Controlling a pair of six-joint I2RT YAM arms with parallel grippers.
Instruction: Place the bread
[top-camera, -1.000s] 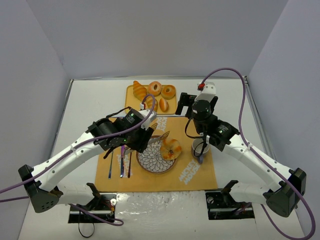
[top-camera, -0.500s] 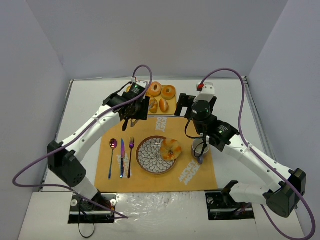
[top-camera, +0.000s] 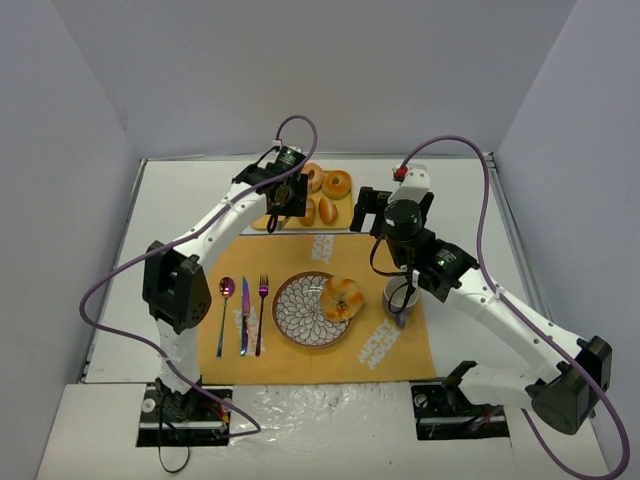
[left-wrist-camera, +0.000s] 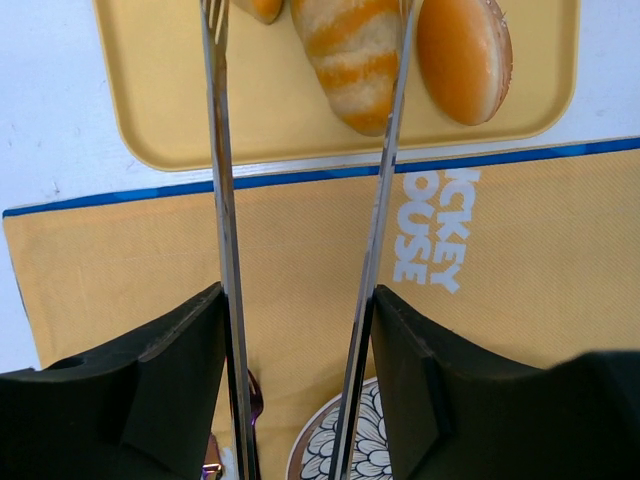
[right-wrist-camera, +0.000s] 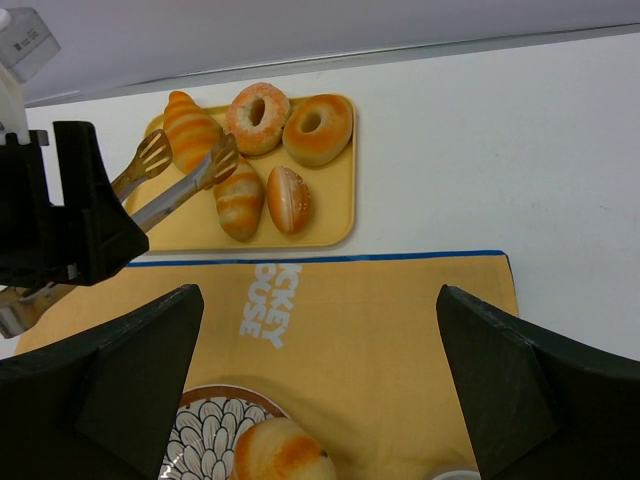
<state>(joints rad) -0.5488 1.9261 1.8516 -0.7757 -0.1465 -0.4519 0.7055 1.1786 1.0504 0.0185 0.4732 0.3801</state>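
Top view first: the left gripper (top-camera: 283, 195) is reaching out over the tray (top-camera: 343, 218), at roughly 12 o'clock from the plate (top-camera: 290, 318). The bun (top-camera: 342, 298) is sitting on the plate's 3 o'clock side, so that half looks done. The roll (top-camera: 306, 212) is peeking out at the gripper's 4 o'clock, lying on the tray and mostly covered.

Left wrist now: the gripper is clamping the tongs (left-wrist-camera: 222, 200), and the two blades are standing apart. The roll is lying dead ahead at 12 o'clock, between the blades and hugging the right one. Its long axis is running about 11 to 5, nearly in line with the tongs. The oval roll (left-wrist-camera: 462, 55) is sitting outside the right blade at 1 o'clock. The frame edge is cutting off the tips, so contact is impossible to call.

Right wrist: the right gripper (right-wrist-camera: 318, 300) is hanging well back with its jaws wide and nothing between them, the roll off at its 11 o'clock. The left is clearly the nearer one. Any squeeze is going to have to catch the roll across its narrow width.
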